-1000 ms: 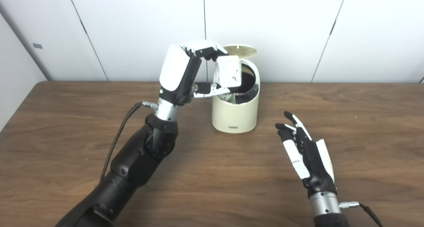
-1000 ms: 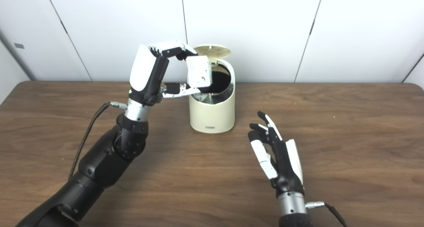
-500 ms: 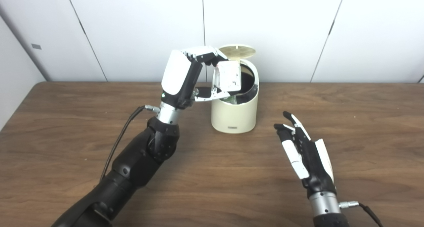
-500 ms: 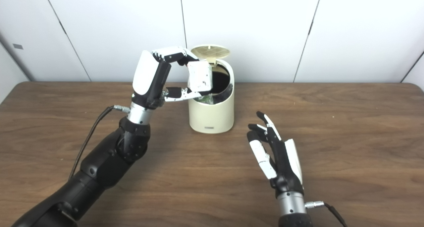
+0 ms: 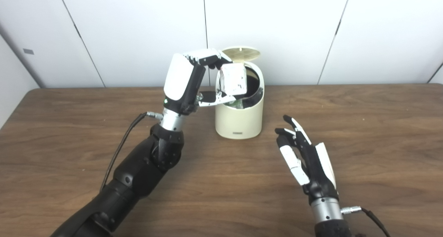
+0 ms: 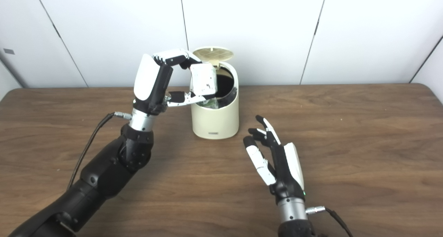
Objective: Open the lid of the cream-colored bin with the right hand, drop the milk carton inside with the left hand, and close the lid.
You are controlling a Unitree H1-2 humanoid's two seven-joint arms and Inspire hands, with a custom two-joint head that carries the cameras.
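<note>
White wall panels back the table [image 5: 221,181]; left robot hand [image 5: 193,79] pinches milk carton [image 5: 233,79] over the cream-colored bin [image 5: 238,121], lid [image 5: 241,53] raised for dropping; right robot hand [image 5: 304,157] waits empty, fingers spread.

Counter [image 5: 221,181]: dark wood grain, matt. Bin [image 5: 237,121]: smooth cream plastic, slight sheen; lid [image 5: 241,53] same. Milk carton [image 5: 234,79]: white paper, scuffed. Left hand [image 5: 193,78], right hand [image 5: 304,157]: glossy white and matt black plastic, bare metal wrists.

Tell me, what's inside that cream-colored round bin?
The cream-colored round bin looks mostly dark inside. Something greenish shows near its front rim; I can't identify it. The white milk carton in the left hand covers part of the opening.
</note>
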